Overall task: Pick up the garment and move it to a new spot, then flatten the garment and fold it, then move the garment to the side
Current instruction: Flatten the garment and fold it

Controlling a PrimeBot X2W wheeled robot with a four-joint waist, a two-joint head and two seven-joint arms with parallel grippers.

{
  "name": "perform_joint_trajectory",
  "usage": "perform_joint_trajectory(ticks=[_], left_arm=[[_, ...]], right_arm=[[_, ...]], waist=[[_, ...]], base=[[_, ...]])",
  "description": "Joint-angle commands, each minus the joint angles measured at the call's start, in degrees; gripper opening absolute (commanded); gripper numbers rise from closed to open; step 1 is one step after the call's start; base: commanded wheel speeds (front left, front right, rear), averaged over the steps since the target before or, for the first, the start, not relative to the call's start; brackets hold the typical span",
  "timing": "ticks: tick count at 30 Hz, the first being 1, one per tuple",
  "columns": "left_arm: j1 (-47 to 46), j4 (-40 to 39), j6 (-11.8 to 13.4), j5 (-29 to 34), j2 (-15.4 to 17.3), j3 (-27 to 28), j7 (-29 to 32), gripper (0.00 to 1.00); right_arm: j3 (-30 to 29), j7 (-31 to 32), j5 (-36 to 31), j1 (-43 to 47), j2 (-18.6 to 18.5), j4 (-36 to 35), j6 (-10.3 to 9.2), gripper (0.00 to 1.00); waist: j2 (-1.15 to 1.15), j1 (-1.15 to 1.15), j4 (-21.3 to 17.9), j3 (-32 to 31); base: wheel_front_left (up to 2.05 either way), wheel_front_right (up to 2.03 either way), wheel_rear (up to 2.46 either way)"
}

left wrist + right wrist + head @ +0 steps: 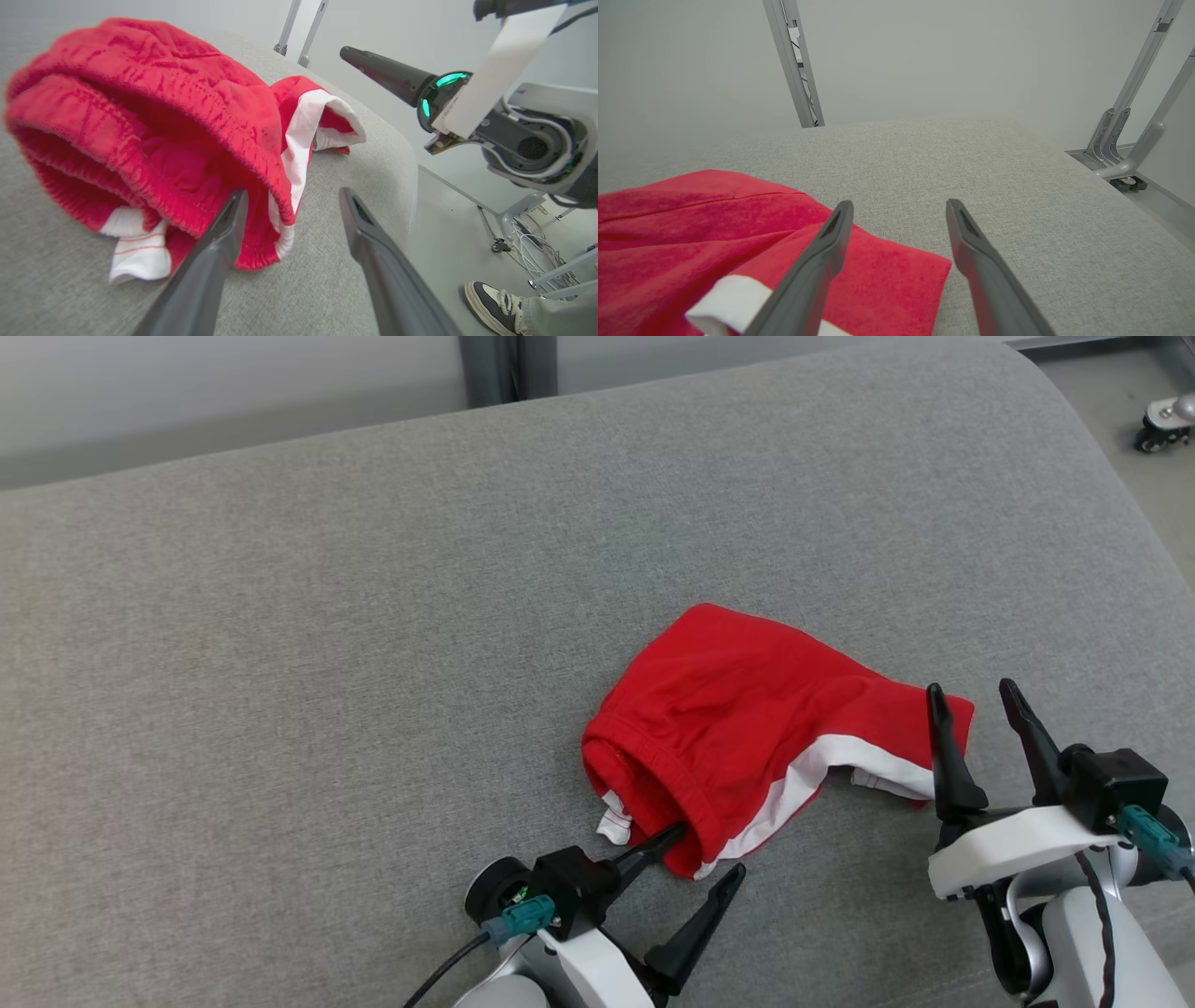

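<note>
Barely begun, by my judgement: left claw gapes wide, one finger poked into the waistband; right claw spread open at the leg hem; red shorts lie rumpled on the grey cushion; lifting, flattening, folding, shifting aside remain.

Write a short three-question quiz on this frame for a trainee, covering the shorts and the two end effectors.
1. True or false: the left end effector is shut on the red shorts.
2. The trim on the shorts is: A white, B blue, C black.
3. Which end effector has a finger over the leg end of the shorts?
Key: 1 false, it is open, with one finger at the waistband opening; 2 A; 3 the right end effector.
</note>
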Motion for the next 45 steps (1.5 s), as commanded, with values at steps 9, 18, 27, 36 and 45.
perform_joint_trajectory(ticks=[9,18,27,36,45], left_arm=[[-2.80,1.47,-0.06,-3.41,0.33,3.54,-0.02,0.00],[-0.17,-4.28,2.03,-0.90,0.36,19.84,-0.03,0.00],[2.03,1.49,3.04,6.60,0.65,36.73,-0.03,0.00],[7.80,6.22,4.42,13.71,1.84,49.52,-0.03,0.00],[13.00,6.03,4.33,18.00,0.78,53.56,-0.02,1.00]], right_arm=[[-0.51,-0.29,0.32,-1.06,0.11,-0.47,-0.02,1.00],[-2.70,-0.29,-0.37,1.31,0.15,0.82,-0.02,1.00],[-0.53,-0.30,0.75,3.46,0.15,2.30,-0.02,1.00],[3.26,-0.30,2.03,6.11,0.16,3.45,-0.02,1.00],[10.88,-0.30,4.76,8.17,0.14,4.13,-0.02,1.00]], waist=[[0.00,0.00,-1.74,1.41],[0.00,0.00,2.01,-2.27],[0.00,0.00,4.31,-6.12],[0.00,0.00,4.95,-9.17],[0.00,0.00,6.86,-11.83]], base=[[0.00,0.00,0.00],[0.00,0.00,0.00],[0.00,0.00,0.00],[0.00,0.00,0.00],[0.00,0.00,0.00]])
